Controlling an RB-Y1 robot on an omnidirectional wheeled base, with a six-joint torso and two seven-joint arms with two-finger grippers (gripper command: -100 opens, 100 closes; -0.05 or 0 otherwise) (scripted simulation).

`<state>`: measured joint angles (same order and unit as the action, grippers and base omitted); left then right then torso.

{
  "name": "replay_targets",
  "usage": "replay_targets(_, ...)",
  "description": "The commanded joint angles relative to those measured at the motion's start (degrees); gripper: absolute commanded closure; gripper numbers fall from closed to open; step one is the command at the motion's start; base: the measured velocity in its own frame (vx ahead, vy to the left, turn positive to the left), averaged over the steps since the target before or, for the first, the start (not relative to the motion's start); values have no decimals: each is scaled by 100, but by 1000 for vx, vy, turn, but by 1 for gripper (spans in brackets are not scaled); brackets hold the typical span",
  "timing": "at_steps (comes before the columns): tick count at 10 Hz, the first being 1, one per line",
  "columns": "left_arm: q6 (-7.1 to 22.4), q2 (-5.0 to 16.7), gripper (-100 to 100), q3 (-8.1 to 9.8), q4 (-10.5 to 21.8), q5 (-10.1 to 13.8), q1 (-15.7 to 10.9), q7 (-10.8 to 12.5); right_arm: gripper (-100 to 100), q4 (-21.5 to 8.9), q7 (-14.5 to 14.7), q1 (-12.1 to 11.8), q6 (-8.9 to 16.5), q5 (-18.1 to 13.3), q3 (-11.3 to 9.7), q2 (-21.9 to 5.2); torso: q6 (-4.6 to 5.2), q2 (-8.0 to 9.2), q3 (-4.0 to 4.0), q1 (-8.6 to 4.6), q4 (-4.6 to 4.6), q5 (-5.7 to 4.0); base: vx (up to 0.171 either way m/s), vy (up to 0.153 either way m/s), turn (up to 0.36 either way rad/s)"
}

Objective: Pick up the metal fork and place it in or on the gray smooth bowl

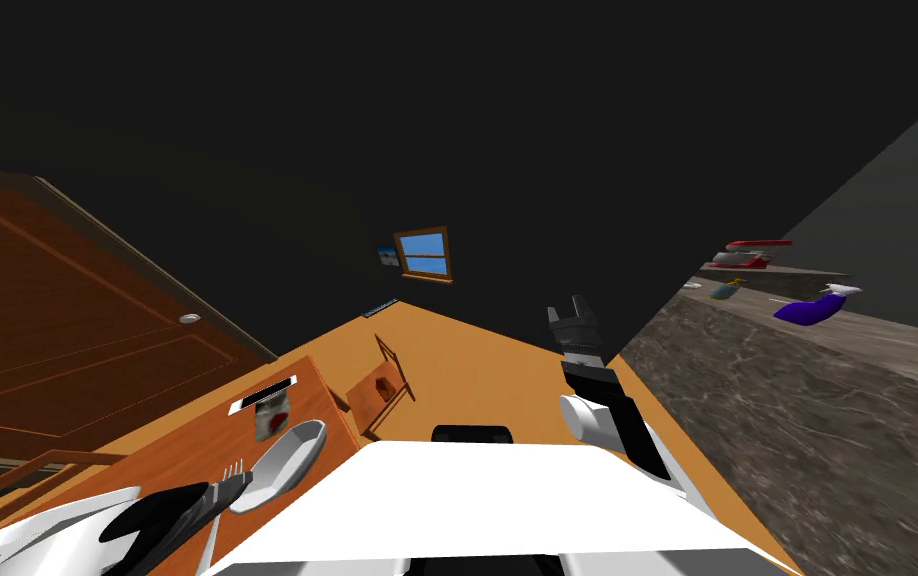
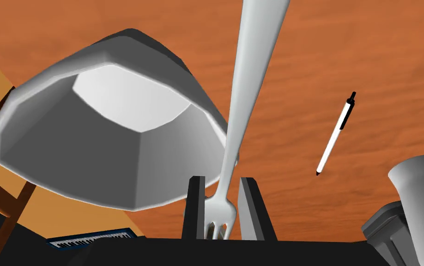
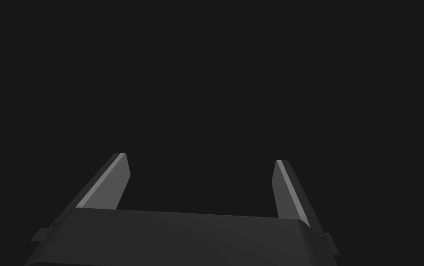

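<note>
My left gripper (image 2: 222,184) is shut on the light grey fork (image 2: 248,92). The tines sit between the fingers, close to the gripper's body, and the long handle runs away from my hand over the orange-brown table (image 2: 368,55). The grey smooth bowl (image 2: 109,138) stands right beside the gripper, and the fork's handle crosses just in front of its rim. In the head view the bowl (image 1: 292,458) is at the table's near end, with the fork's tines (image 1: 235,468) and left gripper (image 1: 230,490) next to it. My right gripper (image 1: 575,318) is raised over the floor, with its fingers (image 3: 114,180) open and nothing between them.
A black-and-white pen (image 2: 336,134) lies on the table beyond the fork. A phone (image 1: 262,392) and a mug (image 1: 271,416) sit past the bowl. A wooden chair (image 1: 382,385) stands on the floor. To the right runs a stone counter (image 1: 797,420) with a purple bottle (image 1: 809,308).
</note>
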<state>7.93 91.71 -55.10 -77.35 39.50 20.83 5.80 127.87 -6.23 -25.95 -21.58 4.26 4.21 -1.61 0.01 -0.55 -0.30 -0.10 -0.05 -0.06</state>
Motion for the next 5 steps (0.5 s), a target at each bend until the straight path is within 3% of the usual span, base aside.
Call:
replay_targets(1,-166,142,100,-20,-142,51,-35,131,0,0,0,0,0,0,0,0,0,0,0,0,0,0,123,35,105)
replay_targets(4,-413,348,100,-40,-382,123,-140,321,0,0,0,0,0,0,0,0,-7,17,10,4,4,0,113,30,97)
replay_targets(5,-327,300,100,-2,-340,88,-89,265,0,0,0,0,0,0,0,0,-8,20,13,6,6,0,49,17,14)
